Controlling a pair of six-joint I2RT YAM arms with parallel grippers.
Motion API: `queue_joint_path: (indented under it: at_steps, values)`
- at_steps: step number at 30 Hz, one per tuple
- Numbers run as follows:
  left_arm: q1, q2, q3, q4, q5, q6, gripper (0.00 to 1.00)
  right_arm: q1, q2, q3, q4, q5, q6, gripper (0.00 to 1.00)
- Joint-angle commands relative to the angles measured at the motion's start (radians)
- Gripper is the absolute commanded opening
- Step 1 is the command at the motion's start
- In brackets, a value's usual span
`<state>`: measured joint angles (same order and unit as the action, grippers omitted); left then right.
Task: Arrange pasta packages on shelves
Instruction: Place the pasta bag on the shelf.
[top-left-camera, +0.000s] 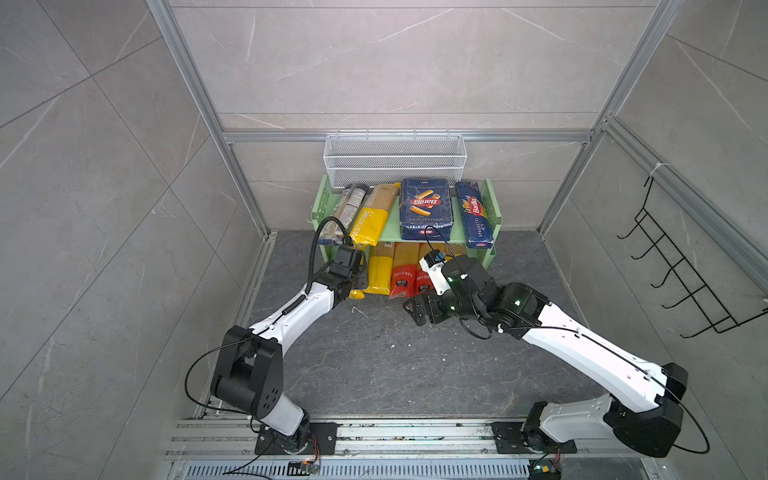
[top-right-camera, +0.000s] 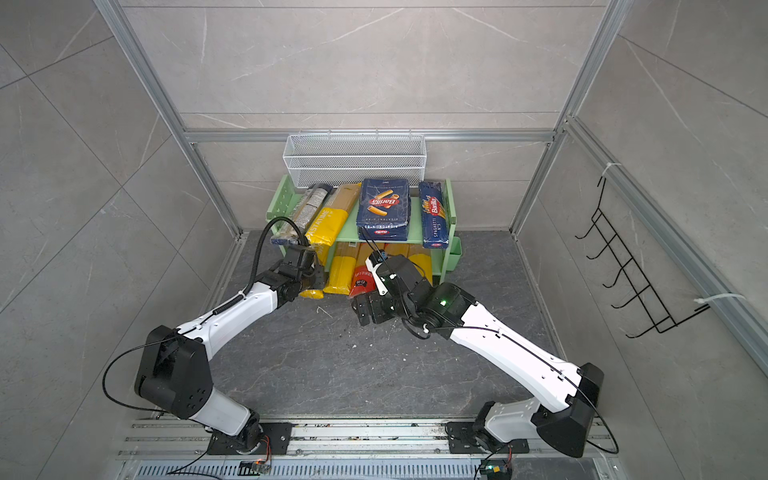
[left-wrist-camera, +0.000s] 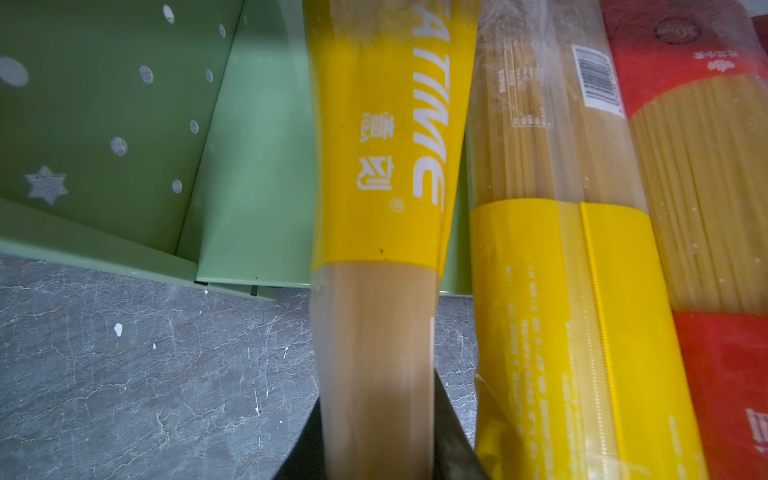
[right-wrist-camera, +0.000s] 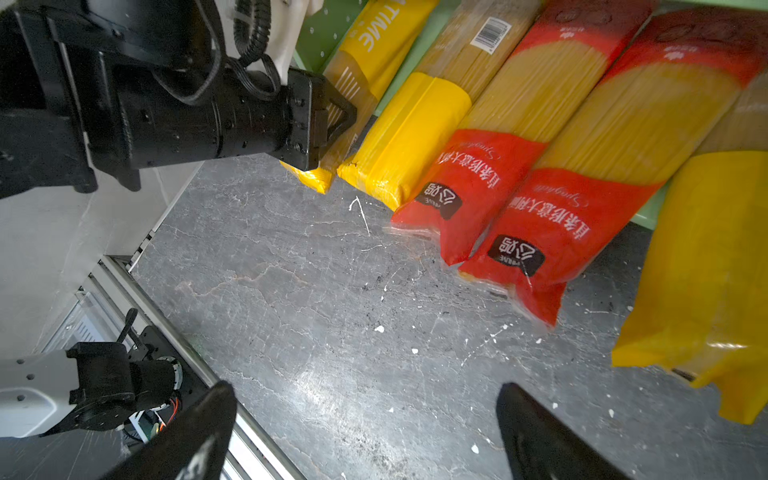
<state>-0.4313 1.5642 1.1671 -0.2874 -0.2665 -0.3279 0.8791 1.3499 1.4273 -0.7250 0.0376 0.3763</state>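
Note:
The light green shelves (top-left-camera: 493, 208) stand at the back. On the top board lie a clear brownish bag (top-left-camera: 347, 208), a yellow spaghetti bag (top-left-camera: 372, 216), a wide blue Barilla pack (top-left-camera: 426, 208) and a narrow Barilla pack (top-left-camera: 473, 216). Several long bags stick out of the lower tier onto the floor, two of them red (right-wrist-camera: 469, 183) (right-wrist-camera: 569, 224). My left gripper (left-wrist-camera: 378, 390) is shut on the near end of the leftmost yellow bag (left-wrist-camera: 374, 208) (right-wrist-camera: 357, 62). My right gripper (right-wrist-camera: 365, 388) (top-left-camera: 417, 309) hovers open over bare floor in front of the red bags.
A white wire mesh basket (top-left-camera: 395, 160) hangs behind and above the shelves. A black wire hook rack (top-left-camera: 681, 270) is fixed to the right wall. Aluminium posts (top-left-camera: 249, 199) frame the cell. Dark stone floor (top-left-camera: 374, 365) stretches between the arms.

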Motion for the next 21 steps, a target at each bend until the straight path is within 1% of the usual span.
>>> queue_joint_path:
  at_steps: [1, 8, 13, 16, 21]
  values:
    - [0.032, 0.002, 0.089, 0.236, -0.056, 0.02, 0.03, -0.003, 0.003, 0.032, -0.02, 0.009, -0.003, 1.0]
    - [0.032, -0.021, 0.066, 0.263, -0.06, 0.022, 0.02, -0.004, 0.009, 0.038, -0.026, 0.007, -0.002, 1.0]
    - [0.032, -0.006, 0.095, 0.278, -0.08, 0.057, 0.03, -0.003, 0.012, 0.043, -0.03, 0.008, -0.002, 1.0]
    - [0.032, -0.003, 0.108, 0.28, -0.075, 0.059, 0.0, -0.004, 0.008, 0.036, -0.03, 0.013, -0.001, 1.0]
    - [0.032, -0.028, 0.094, 0.292, -0.071, 0.052, 0.0, -0.003, 0.008, 0.038, -0.033, 0.017, 0.001, 1.0]
